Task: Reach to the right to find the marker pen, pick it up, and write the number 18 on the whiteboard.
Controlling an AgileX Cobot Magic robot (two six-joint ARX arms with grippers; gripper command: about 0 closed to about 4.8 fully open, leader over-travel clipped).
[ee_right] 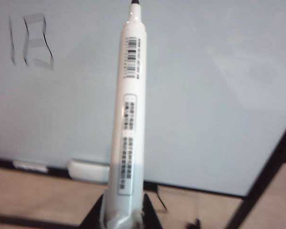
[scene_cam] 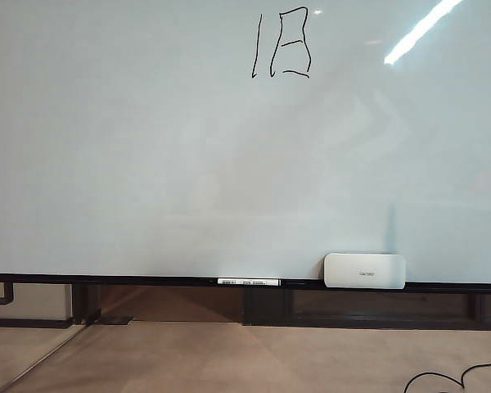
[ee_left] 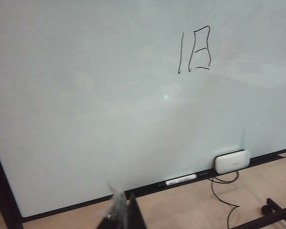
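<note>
Whiteboard [scene_cam: 147,164] stood upright, glossy pale grey-white, filling most of exterior view. Number 18 [scene_cam: 281,43] was written in thin black strokes near top, right of centre. Black bottom rail [scene_cam: 106,279] carried white labelled marker [scene_cam: 248,282] lying flat and white eraser [scene_cam: 365,270] just right of it, apart. Tan floor [scene_cam: 229,360] lay below, black cable [scene_cam: 454,378] on it at right.

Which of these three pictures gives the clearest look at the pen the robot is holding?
The right wrist view: the marker pen fills the picture, white labelled barrel and dark tip, clamped in the right gripper. The exterior and left wrist views do not show it, only another marker lying on the board's rail.
</note>
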